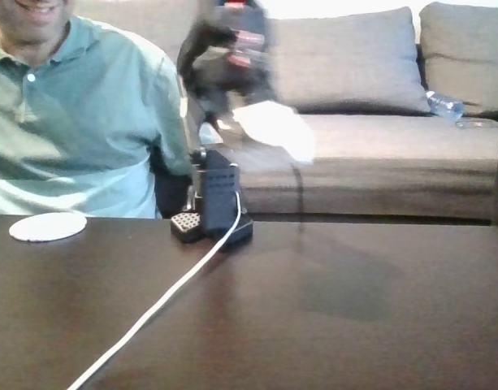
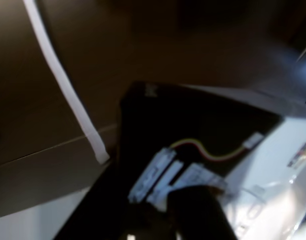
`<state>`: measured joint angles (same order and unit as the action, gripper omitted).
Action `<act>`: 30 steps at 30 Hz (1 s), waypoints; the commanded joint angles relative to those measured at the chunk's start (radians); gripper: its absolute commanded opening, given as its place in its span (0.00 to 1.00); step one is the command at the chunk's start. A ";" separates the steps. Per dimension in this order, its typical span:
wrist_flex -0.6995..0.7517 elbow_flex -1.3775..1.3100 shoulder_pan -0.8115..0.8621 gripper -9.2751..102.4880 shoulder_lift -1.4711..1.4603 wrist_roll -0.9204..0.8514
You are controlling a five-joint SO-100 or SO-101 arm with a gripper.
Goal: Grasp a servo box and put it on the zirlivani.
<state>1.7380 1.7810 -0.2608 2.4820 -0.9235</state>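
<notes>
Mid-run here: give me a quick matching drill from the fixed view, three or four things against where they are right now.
Things:
1. servo box
2. zirlivani
3. white cable
4. small black dotted block

Places:
A. flat on the table at far left
B. beside the arm's base
C. up in the air, blurred, in front of the sofa
D. running across the tabletop from the base to the bottom edge

Pairs: 1-C, 2-A, 3-D, 4-B
</notes>
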 commanded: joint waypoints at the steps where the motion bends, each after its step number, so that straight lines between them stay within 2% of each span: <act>1: 0.061 0.037 0.341 0.08 0.176 -0.020; 5: 0.015 0.044 0.765 0.08 0.066 -0.060; 10: -0.072 0.086 1.104 0.09 -0.183 -0.041; 15: -0.299 0.143 1.331 0.09 -0.318 0.101; 19: -0.368 0.196 1.470 0.09 -0.345 0.101; 25: -0.348 0.202 1.732 0.09 -0.354 -0.009; 30: -0.526 0.339 1.873 0.09 -0.456 -0.084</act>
<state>1.2977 2.0801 1.5555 2.0693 -0.9848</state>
